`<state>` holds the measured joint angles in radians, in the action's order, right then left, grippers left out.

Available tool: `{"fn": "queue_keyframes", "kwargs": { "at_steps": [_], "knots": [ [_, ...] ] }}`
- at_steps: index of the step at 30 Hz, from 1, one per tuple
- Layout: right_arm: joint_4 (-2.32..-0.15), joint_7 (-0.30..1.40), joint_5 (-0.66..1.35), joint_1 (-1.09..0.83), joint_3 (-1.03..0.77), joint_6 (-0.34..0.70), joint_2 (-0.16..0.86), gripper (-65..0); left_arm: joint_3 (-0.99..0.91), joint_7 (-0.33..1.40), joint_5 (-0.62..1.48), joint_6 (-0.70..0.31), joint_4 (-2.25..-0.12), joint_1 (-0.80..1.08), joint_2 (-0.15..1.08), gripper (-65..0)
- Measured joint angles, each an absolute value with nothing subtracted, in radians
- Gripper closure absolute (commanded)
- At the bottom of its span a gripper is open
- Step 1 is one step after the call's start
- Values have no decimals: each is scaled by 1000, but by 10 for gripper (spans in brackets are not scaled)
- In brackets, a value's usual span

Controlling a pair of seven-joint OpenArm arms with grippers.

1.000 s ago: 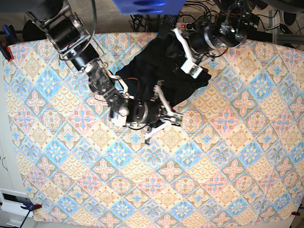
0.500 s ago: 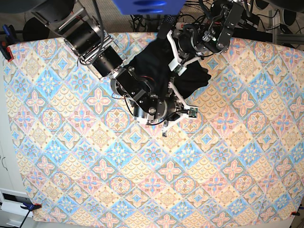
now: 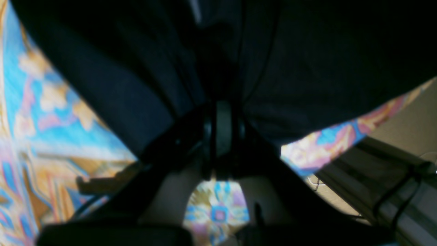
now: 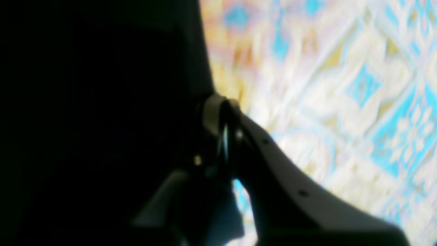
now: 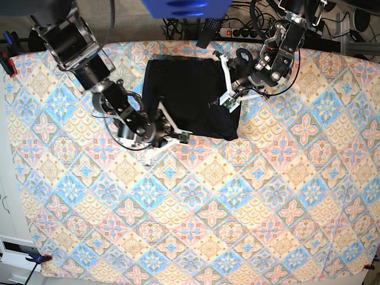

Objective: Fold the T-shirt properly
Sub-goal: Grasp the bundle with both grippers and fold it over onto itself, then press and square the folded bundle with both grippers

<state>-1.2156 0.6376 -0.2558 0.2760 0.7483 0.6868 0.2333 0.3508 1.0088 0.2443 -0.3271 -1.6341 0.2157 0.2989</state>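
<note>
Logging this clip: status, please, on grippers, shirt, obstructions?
Left gripper and right gripper both shut on the plain black cotton T-shirt. Shirt a rough rectangle on the patterned tablecloth. Nothing in the way.

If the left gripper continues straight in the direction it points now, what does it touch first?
Most likely the T-shirt: the left gripper points toward the black fabric, apparently already at its edge. Depth is unclear.

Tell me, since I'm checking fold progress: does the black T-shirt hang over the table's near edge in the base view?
No. The T-shirt lies as a compact rectangle near the patterned tablecloth's far edge, between the two arms.
</note>
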Motion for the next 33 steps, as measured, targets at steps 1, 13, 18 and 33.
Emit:
{"fn": "queue_keyframes", "kwargs": {
  "at_steps": [1, 13, 18, 33],
  "knots": [
    [-1243, 638, -257, 257, 749, 685, 257, -34, 351, 1011, 256, -333, -1616, 196, 299, -2],
    [-1476, 654, -255, 25, 596, 696, 392, -34, 349, 1005, 213, -310, -1582, 0, 296, -2],
    [-1565, 715, -259, -41, 533, 700, 395, -34, 327, 1029, 219, -311, -1637, 20, 290, -1],
    [-1588, 722, -258, -34, 437, 703, 393, -34, 252, 1061, 336, -307, -1833, 325, 341, -2]
  ]
}}
